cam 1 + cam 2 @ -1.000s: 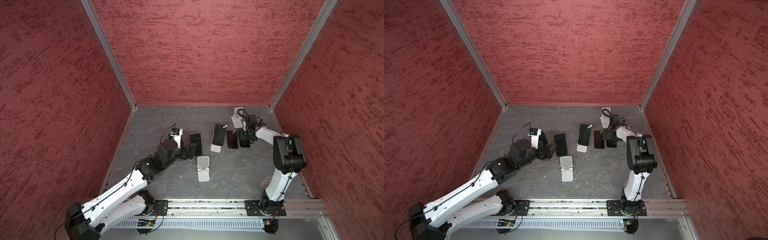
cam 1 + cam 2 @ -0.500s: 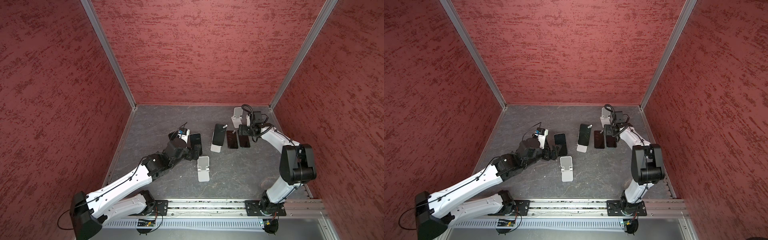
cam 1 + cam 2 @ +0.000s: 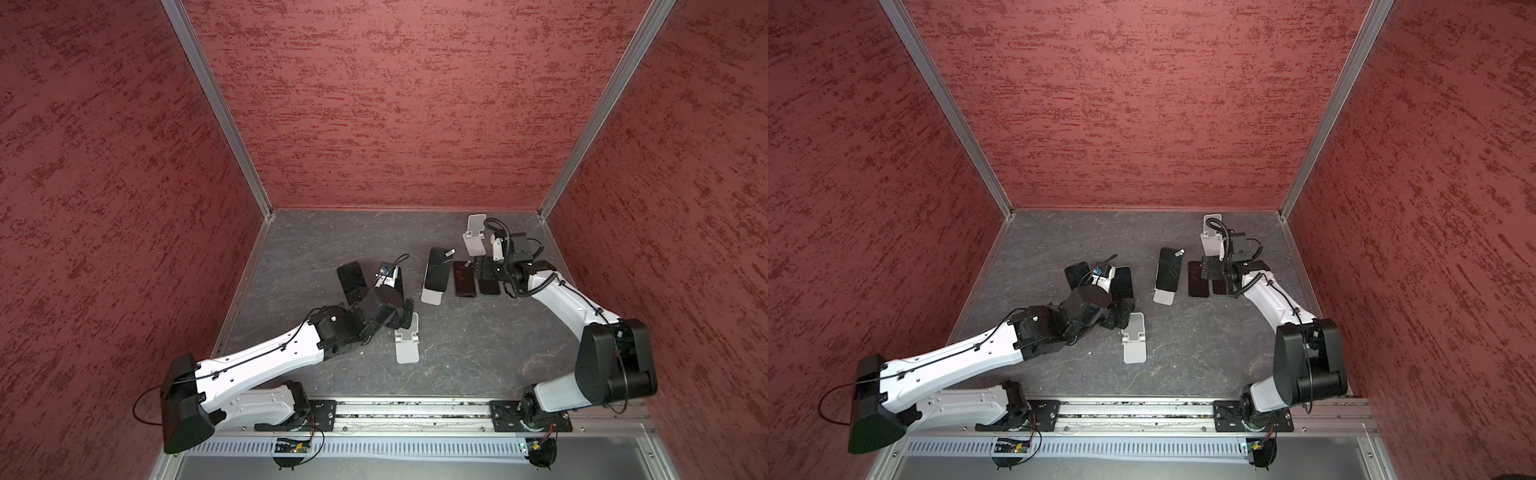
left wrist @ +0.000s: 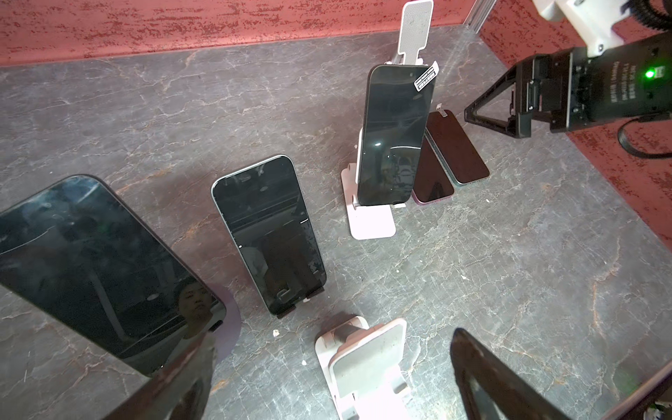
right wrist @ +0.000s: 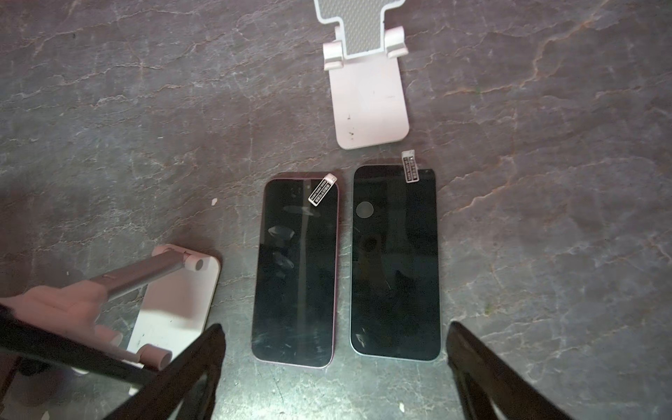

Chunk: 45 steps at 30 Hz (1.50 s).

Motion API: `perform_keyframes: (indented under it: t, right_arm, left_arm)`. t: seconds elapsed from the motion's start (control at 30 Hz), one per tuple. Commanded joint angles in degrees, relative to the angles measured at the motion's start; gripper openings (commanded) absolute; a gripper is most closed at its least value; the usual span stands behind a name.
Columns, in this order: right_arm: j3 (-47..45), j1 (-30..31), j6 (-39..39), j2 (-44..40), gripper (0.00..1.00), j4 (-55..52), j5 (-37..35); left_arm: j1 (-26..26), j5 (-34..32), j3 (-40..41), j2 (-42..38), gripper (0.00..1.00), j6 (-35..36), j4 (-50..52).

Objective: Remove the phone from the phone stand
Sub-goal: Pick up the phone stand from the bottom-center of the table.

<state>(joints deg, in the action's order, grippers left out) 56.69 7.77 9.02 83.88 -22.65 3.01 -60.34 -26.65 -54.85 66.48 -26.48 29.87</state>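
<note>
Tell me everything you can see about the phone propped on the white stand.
The phone is a slim dark slab with rounded corners and a glossy black screen, off, showing only reflections. A small printed peel tab sticks out at its top corner. It stands in portrait, leaning back on the white stand, bottom edge on the stand's front lip. Only the stand is seen touching it.

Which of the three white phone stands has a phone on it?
The middle stand: a dark phone with a sticker tab leans on it. The far stand and the stand by the left gripper are bare.
</note>
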Motion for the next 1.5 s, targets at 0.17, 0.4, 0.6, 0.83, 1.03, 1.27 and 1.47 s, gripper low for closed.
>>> perform_keyframes:
  t: [0.17,0.4,0.6,0.83,1.03,1.27,1.47]
  right_arm:
    - [-2.8,0.4,0.5,-4.5,0.99,3.7,3.9]
    - [-4.3,0.4,0.8,-6.5,0.99,4.7,5.1]
    - [-4.7,0.4,1.1,-7.6,0.99,5.4,5.3]
    - [-5.7,0.4,1.2,-8.8,0.99,5.4,3.9]
    - [-6.2,0.5,1.5,-9.6,0.99,5.9,3.9]
    - [-6.5,0.5,1.5,-9.7,0.99,6.0,3.6]
    - [-6.9,0.5,1.6,-10.3,0.99,6.3,3.9]
  left_arm:
    - [-3.9,-5.4,-4.0,4.5,0.99,-7.5,5.8]
    - [-5.7,-5.8,-5.3,7.7,0.99,-14.3,9.1]
    - [-7.5,-7.7,-8.3,12.3,1.0,-19.2,13.5]
    - [-9.0,-7.2,-10.5,17.4,0.99,-21.8,14.5]
    - [-9.2,-9.4,-10.9,20.4,1.0,-27.4,15.6]
    - [-9.2,-11.6,-12.2,23.3,0.99,-32.6,17.4]
    - [-8.8,-10.7,-9.2,22.3,1.0,-32.1,10.8]
